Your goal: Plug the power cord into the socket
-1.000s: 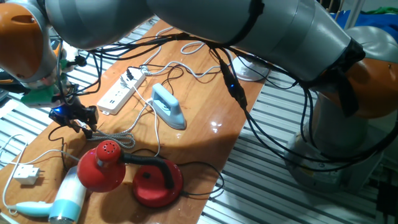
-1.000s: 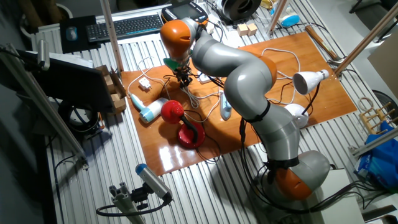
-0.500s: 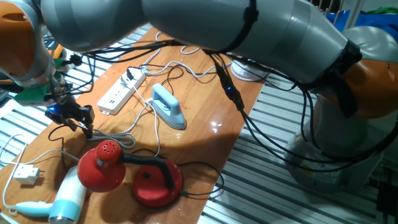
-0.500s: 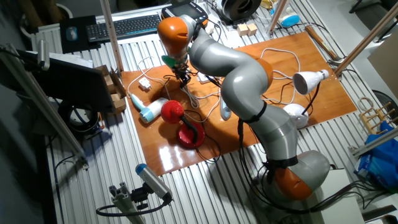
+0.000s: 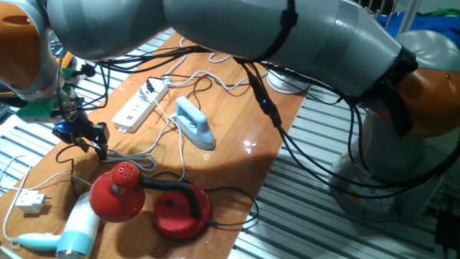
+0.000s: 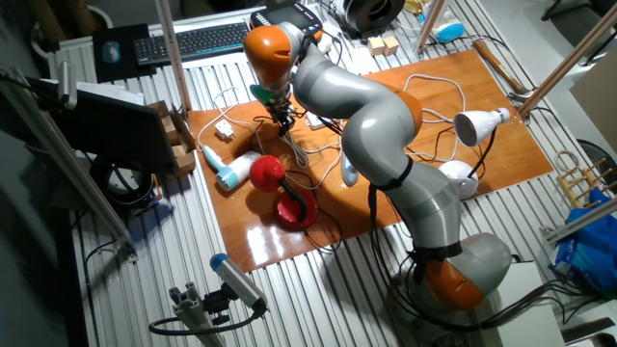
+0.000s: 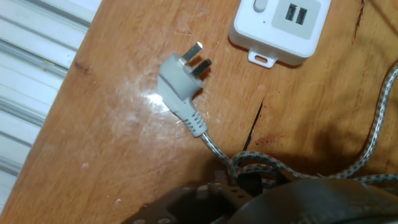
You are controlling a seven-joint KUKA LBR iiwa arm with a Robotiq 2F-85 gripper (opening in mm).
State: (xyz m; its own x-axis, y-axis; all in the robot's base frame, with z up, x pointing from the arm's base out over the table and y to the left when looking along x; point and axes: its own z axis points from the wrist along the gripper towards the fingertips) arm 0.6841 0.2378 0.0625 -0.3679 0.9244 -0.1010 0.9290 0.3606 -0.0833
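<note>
Just beside socket (image 7: 281,25): white plug (image 7: 180,84) (braided).

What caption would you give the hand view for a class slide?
White plug on a braided cord lies loose on the wooden table, prongs up, apart from the power strip.

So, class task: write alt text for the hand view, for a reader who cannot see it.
A white plug on a grey-white braided cord lies loose on the wooden table, prongs pointing toward the end of a white power strip. Plug and strip are apart. Dark robot hardware fills the bottom edge.
</note>
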